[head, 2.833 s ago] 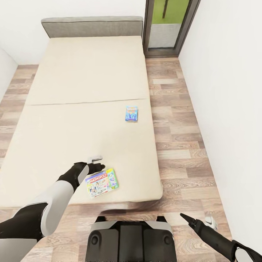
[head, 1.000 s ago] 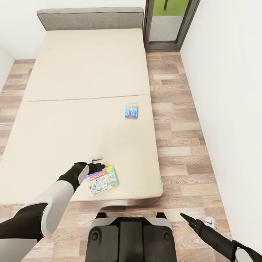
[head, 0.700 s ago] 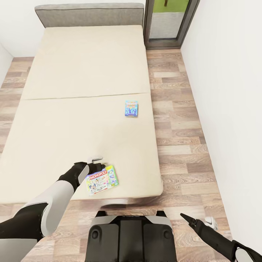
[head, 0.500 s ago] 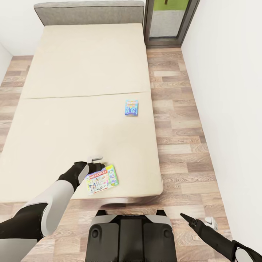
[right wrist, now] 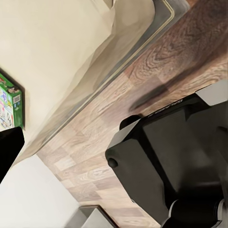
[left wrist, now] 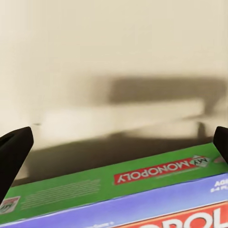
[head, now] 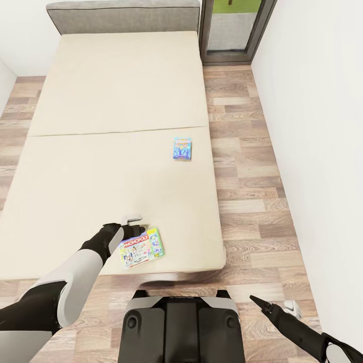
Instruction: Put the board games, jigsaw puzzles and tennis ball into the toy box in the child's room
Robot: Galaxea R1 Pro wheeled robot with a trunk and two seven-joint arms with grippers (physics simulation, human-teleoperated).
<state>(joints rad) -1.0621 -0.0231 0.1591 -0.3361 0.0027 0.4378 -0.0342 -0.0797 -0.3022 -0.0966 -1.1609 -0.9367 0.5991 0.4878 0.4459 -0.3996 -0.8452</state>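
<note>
— Green and red, that Monopoly box: where does it lie from your left gripper?

— It lies flat on the bed, near the foot edge, just on my body's side of my left gripper and toward the robot's right of it. From the left wrist I see the box's green side running across between my two fingertips, which stand spread wide apart, so the hand is released and holds nothing yet.

— Long axis?

— Slightly skewed to the bed's edge; the long side faces the hand, I judge.

— And the other arm?

— My right gripper hangs low over the wooden floor, well apart from the box; whether it's clenched I cannot tell. The left is clearly nearer. The smaller blue board game sits further up the bed, beyond easy reach.
</note>
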